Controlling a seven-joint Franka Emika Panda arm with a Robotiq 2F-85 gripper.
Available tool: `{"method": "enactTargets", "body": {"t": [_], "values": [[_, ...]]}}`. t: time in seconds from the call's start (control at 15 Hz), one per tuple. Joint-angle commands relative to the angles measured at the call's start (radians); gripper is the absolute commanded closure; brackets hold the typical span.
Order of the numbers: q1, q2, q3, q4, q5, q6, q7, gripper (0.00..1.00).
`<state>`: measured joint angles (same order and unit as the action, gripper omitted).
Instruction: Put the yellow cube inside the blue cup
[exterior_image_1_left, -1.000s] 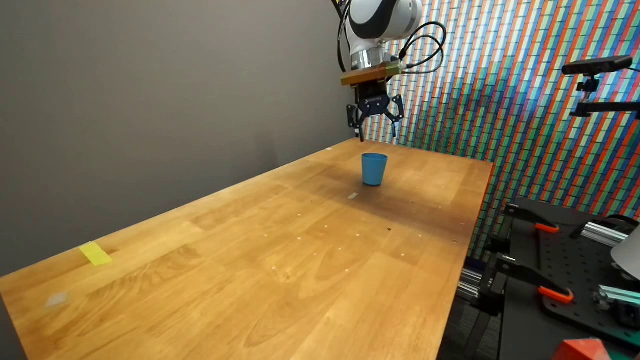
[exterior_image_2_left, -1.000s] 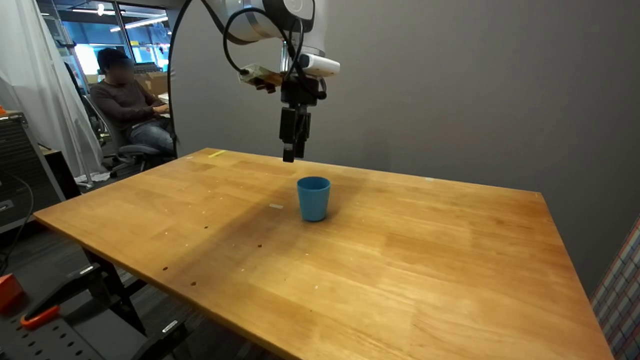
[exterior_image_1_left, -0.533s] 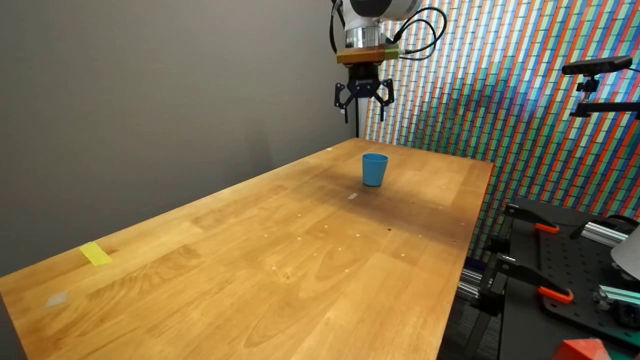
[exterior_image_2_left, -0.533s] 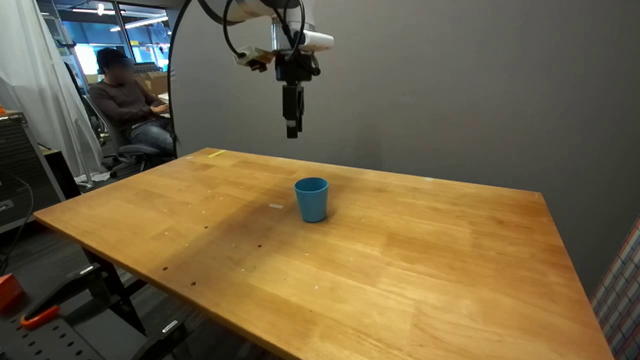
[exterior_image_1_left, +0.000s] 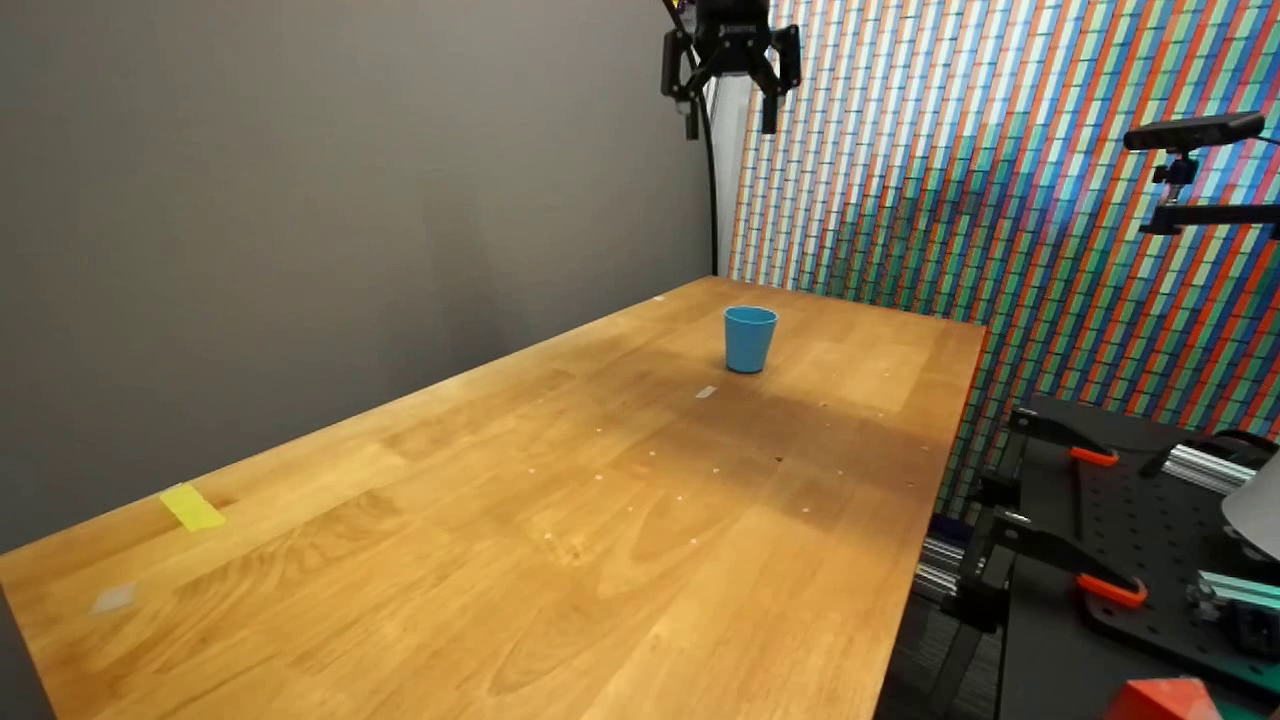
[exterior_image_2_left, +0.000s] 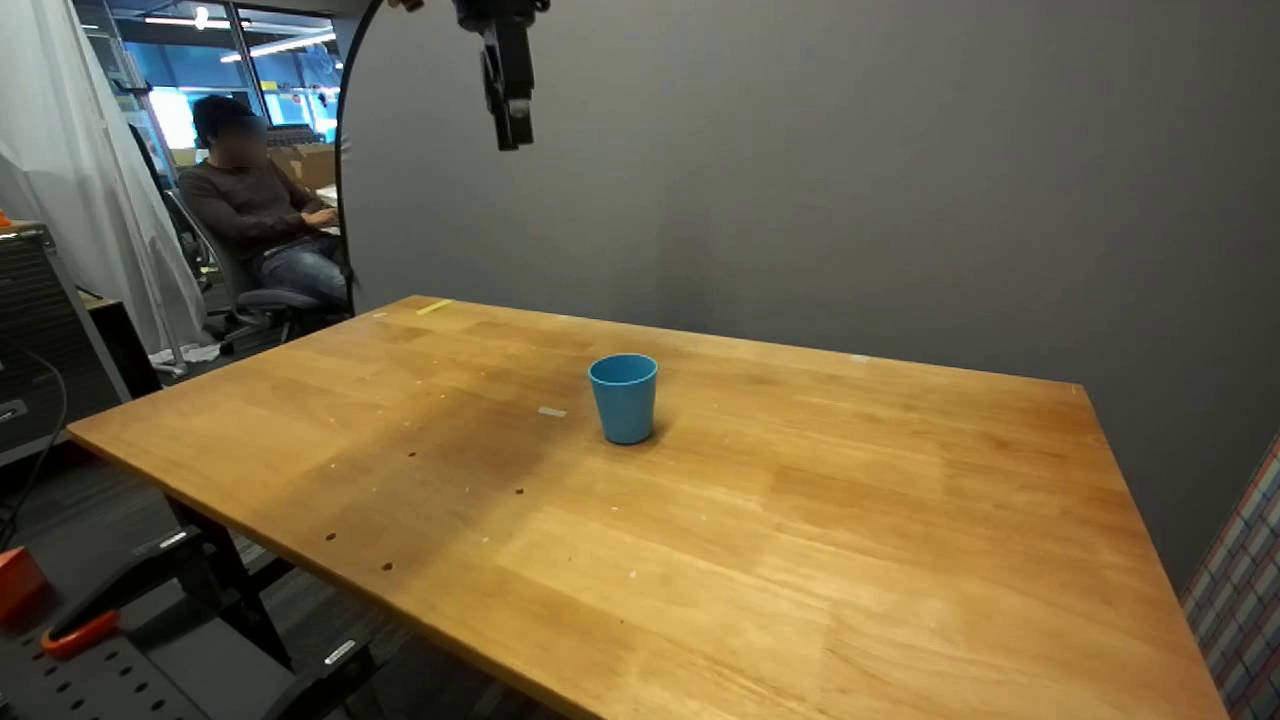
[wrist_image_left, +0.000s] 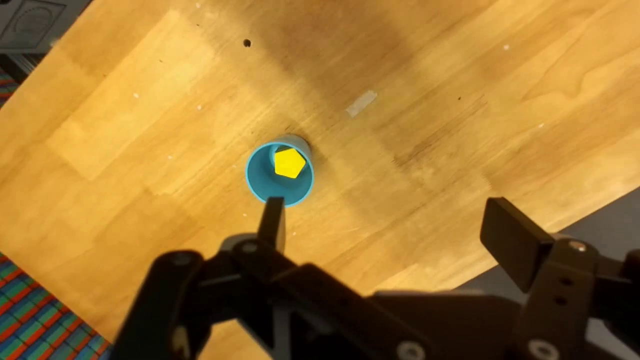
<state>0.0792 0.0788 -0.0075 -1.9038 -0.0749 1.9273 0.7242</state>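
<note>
The blue cup (exterior_image_1_left: 749, 342) stands upright on the wooden table, and it also shows in an exterior view (exterior_image_2_left: 626, 408) and the wrist view (wrist_image_left: 265, 184). The yellow cube (wrist_image_left: 289, 163) lies inside the cup, seen from above in the wrist view. The cup's wall hides it in both exterior views. My gripper (exterior_image_1_left: 730, 125) is high above the table and well clear of the cup. It also shows in an exterior view (exterior_image_2_left: 513, 140). In the wrist view the gripper (wrist_image_left: 385, 200) is open, its fingers wide apart with nothing between them.
A flat yellow tape patch (exterior_image_1_left: 192, 507) lies by the wooden table's (exterior_image_1_left: 480, 590) wall-side edge. A grey wall (exterior_image_2_left: 850, 180) runs along that side. A dark side bench (exterior_image_1_left: 1050, 650) with orange-tipped clamps stands beside the table. A camera on a bracket (exterior_image_1_left: 1190, 130) is above it.
My gripper has risen far above the cup, and in an exterior view it has also shifted sideways. It stays open. The cup, slightly shifted at first, now stands still.
</note>
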Motion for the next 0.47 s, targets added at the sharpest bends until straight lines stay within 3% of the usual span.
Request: {"method": "enactTargets", "body": {"t": [0.0, 0.07, 0.13, 0.4], "values": [[0.004, -0.148, 0.039, -0.042, -0.021, -0.093, -0.156, 0.00], [0.003, -0.180, 0.049, -0.052, -0.017, -0.111, -0.202, 0.00], [-0.009, -0.097, 0.048, -0.004, -0.001, -0.089, -0.124, 0.00], [-0.013, -0.164, 0.066, -0.032, 0.000, -0.115, -0.180, 0.00]]}}
